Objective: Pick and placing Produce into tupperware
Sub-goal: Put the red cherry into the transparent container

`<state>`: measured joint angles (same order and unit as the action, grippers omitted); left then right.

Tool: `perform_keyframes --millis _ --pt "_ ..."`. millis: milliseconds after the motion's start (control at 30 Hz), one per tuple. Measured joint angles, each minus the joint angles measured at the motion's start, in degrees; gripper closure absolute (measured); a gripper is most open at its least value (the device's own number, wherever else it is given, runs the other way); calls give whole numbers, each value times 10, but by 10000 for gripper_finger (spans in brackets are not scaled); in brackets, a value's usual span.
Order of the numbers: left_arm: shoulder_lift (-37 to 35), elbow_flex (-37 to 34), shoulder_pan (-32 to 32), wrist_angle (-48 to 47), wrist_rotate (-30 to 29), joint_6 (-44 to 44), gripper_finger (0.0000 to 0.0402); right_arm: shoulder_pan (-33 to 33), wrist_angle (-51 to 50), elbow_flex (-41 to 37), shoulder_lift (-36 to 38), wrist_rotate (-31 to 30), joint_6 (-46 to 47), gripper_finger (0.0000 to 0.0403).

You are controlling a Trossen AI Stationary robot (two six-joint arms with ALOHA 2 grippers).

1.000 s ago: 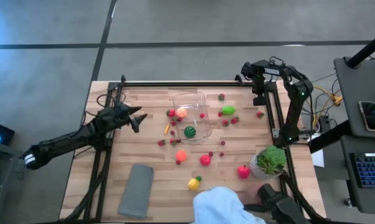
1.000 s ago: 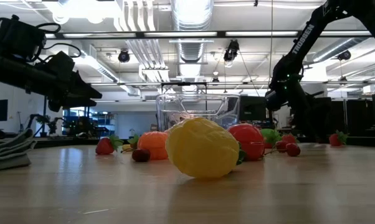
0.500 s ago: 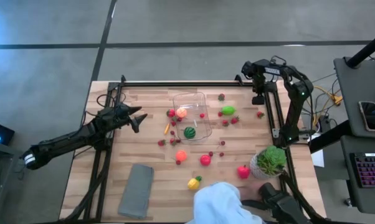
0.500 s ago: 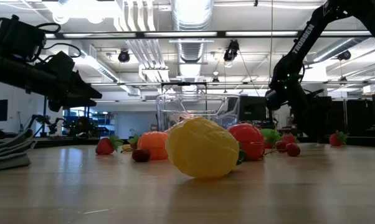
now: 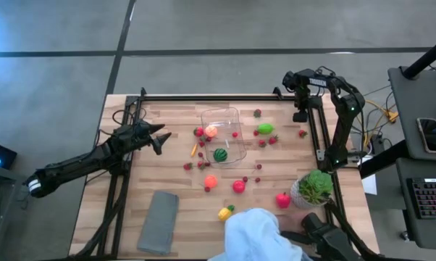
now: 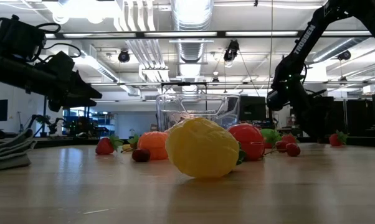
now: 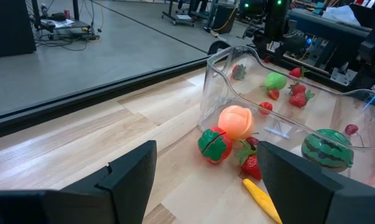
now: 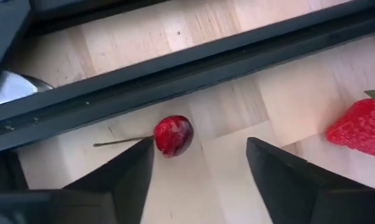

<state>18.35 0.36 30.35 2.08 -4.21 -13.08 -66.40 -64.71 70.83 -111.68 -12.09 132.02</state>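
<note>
the right gripper (image 8: 200,174), fingers spread, hung over a glossy round cherry (image 8: 174,135) beside the wooden counter's (image 5: 174,174) black far-right edge rail (image 8: 175,62); the left gripper (image 7: 206,180) waited spread before the clear tupperware (image 7: 287,93).

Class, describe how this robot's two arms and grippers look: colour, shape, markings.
Both arms are black, built of jointed segments. The left gripper ends in two dark, pointed fingers. The right gripper is equally dark; its arm carries white lettering in the low view.
</note>
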Motion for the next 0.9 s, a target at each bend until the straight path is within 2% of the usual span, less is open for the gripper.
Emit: perform_keyframes --millis 200,333,600,900 --pt "0 0 0 0 0 0 139 5 -8 0 0 3 12 240" --pt "0 0 0 0 0 0 139 5 -12 0 2 2 19 265" --pt "0 0 0 0 -3 0 139 -1 -39 14 2 -30 32 251" --pt "0 0 0 0 -2 0 139 -4 -41 4 2 -10 43 232"
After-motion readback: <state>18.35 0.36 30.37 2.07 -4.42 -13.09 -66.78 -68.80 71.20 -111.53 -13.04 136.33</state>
